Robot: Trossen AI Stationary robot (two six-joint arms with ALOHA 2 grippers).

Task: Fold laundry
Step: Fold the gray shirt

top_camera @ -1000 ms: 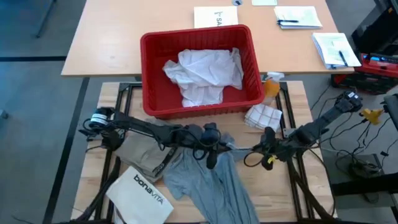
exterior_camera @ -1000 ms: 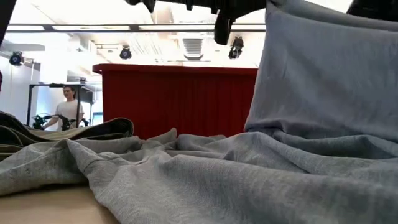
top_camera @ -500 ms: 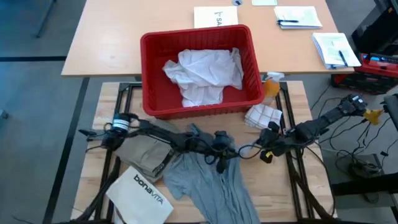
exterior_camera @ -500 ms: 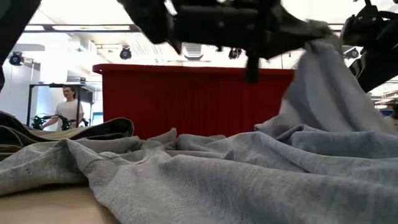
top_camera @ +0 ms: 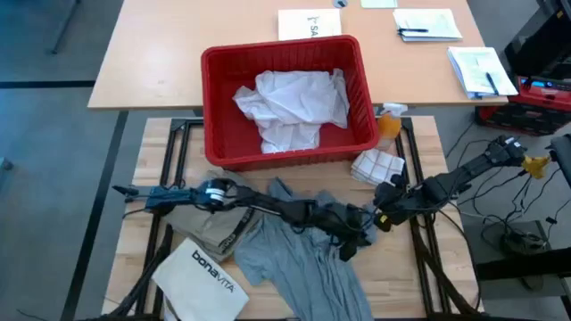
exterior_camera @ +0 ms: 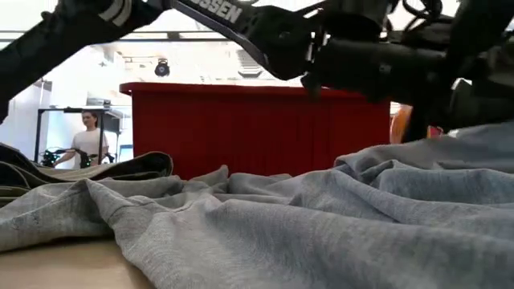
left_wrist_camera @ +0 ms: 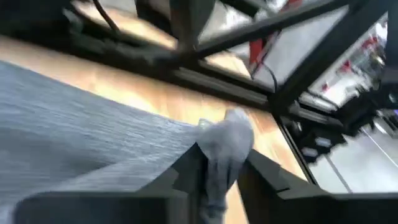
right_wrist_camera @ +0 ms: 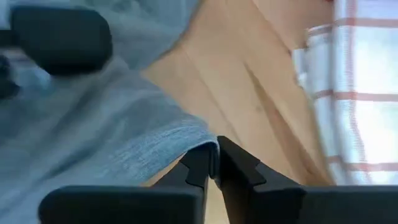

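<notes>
- Now the grey T-shirt lies low on the bench, in the lower middle of the high view. A second ago a big part of it was held up high, like a wall, in the low view. That part has come down and to the right.
- So the shirt is being pulled out flat, I think. That is the first step before a fold, and no fold is made yet.
- Next, the left hand has reached far across to the right of the middle. It pinches a bunch of grey cloth, and its wrist view shows the cloth squeezed between the fingers.
- Then the right hand has come in close beside it. Its fingers are closed tight on the thin edge of the same shirt.
- Also, the khaki-tan piece sits at the lower left of the high view, untouched.
- Last, the white shirt waits in the red basket at the upper middle.
</notes>
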